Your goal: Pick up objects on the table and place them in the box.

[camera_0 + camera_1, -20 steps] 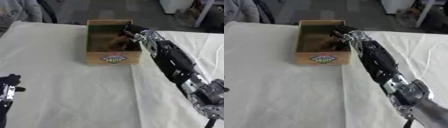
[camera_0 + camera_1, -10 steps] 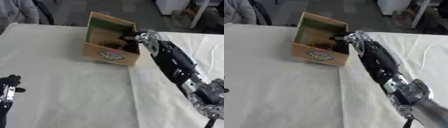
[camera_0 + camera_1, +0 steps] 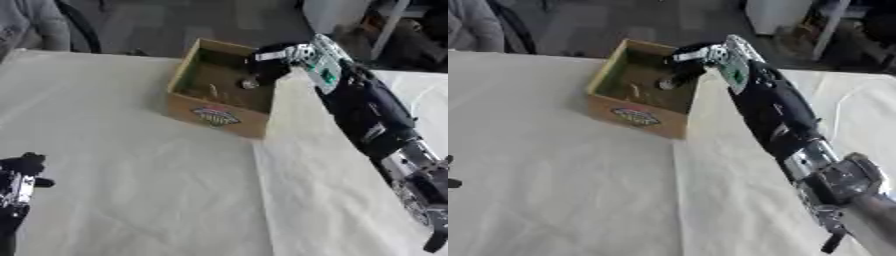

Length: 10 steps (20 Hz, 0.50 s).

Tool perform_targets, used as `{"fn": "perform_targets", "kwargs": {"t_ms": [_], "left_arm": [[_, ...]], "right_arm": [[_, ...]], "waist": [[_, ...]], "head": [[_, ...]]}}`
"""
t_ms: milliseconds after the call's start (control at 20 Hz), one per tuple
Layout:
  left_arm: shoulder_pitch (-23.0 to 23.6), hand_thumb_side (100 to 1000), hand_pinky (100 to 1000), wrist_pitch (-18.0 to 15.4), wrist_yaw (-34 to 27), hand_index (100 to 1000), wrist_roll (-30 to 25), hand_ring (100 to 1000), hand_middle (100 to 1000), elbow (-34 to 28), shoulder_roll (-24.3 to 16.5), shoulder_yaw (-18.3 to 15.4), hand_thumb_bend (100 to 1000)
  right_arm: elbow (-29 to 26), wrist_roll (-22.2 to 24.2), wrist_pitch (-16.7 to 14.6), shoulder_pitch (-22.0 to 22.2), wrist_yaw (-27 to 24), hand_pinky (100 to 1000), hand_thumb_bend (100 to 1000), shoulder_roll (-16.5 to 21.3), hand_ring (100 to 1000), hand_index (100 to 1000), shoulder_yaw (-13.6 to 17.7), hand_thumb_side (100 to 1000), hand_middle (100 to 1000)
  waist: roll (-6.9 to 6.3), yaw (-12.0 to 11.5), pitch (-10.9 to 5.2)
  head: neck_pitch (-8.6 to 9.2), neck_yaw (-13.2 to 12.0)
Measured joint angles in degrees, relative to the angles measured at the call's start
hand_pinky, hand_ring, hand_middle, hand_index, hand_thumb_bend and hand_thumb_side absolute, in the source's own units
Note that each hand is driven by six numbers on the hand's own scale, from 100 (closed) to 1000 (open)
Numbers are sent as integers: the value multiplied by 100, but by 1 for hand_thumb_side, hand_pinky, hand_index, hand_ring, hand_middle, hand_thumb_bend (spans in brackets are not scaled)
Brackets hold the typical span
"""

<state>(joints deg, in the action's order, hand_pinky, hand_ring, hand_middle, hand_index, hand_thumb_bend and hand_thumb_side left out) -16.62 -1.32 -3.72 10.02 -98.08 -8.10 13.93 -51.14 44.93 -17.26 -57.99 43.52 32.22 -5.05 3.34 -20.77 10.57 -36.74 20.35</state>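
A label (image 3: 214, 116) is showing on the front wall of the cardboard box (image 3: 194, 106), upper middle of the frame; its lettering is staying too blurred to read.

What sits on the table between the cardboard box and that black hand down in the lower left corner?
Only bare white cloth between box and left hand, in the left eye view.

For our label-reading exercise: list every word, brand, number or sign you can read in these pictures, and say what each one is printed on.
Label on the front of the cardboard box: a printed oval emblem, too blurred to read.
Green patch on the right hand: no legible markings.
Nothing else in view carries text.
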Motion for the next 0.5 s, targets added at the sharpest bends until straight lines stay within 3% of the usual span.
{"fn": "perform_targets", "kwargs": {"t_ms": [50, 100, 150, 200, 250, 300, 350, 400, 500], "left_arm": [[6, 497, 538, -4, 2, 571, 4, 753, 485, 0, 0, -3, 351], [15, 498, 538, -9, 3, 570, 9, 752, 485, 1, 0, -9, 352], [40, 498, 538, -15, 3, 570, 17, 752, 485, 3, -2, -31, 352], [64, 498, 538, -20, 5, 570, 25, 752, 484, 12, -3, -45, 352], [93, 498, 538, -29, 9, 570, 43, 752, 484, 24, -5, -72, 352], [123, 493, 538, -36, 17, 570, 68, 752, 484, 36, -8, -97, 346], [157, 498, 538, -44, 22, 570, 98, 752, 484, 37, -21, -132, 352], [183, 498, 538, -53, 28, 570, 132, 752, 484, 38, -42, -167, 353], [226, 497, 538, -71, 52, 570, 216, 752, 484, 38, -69, -251, 353]], "right_arm": [[-107, -13, -28, 2, -26, 870, 206, 21, 921, 994, -18, 750, 944], [-219, -45, -57, 9, -58, 833, 167, 52, 899, 979, -28, 645, 923], [-368, -134, -92, 28, -122, 823, 159, 82, 892, 975, -29, 610, 916], [-545, -277, -124, 80, -211, 776, 115, 135, 860, 958, -30, 459, 890], [-752, -480, -151, 158, -325, 769, 109, 200, 856, 955, -29, 415, 879], [-991, -740, -166, 268, -467, 717, 100, 297, 821, 935, -28, 254, 851], [-1235, -1017, -163, 398, -647, 711, 100, 383, 818, 932, -25, 225, 840], [-1495, -1308, -141, 560, -854, 664, 100, 478, 784, 901, -20, 105, 802], [-2087, -1926, -27, 1016, -1379, 613, 100, 667, 750, 850, 36, 100, 763]], "waist": [[0, 28, -5], [-1, 59, -10], [-2, 110, -17], [-2, 176, -31], [-4, 268, -46], [-7, 374, -65], [-13, 487, -79], [-18, 603, -89], [-26, 847, -91]], "head": [[-1, -8], [-1, -18], [-2, -44], [-3, -81], [-5, -134], [-22, -201], [-45, -278], [-57, -364], [-88, -560]]}}
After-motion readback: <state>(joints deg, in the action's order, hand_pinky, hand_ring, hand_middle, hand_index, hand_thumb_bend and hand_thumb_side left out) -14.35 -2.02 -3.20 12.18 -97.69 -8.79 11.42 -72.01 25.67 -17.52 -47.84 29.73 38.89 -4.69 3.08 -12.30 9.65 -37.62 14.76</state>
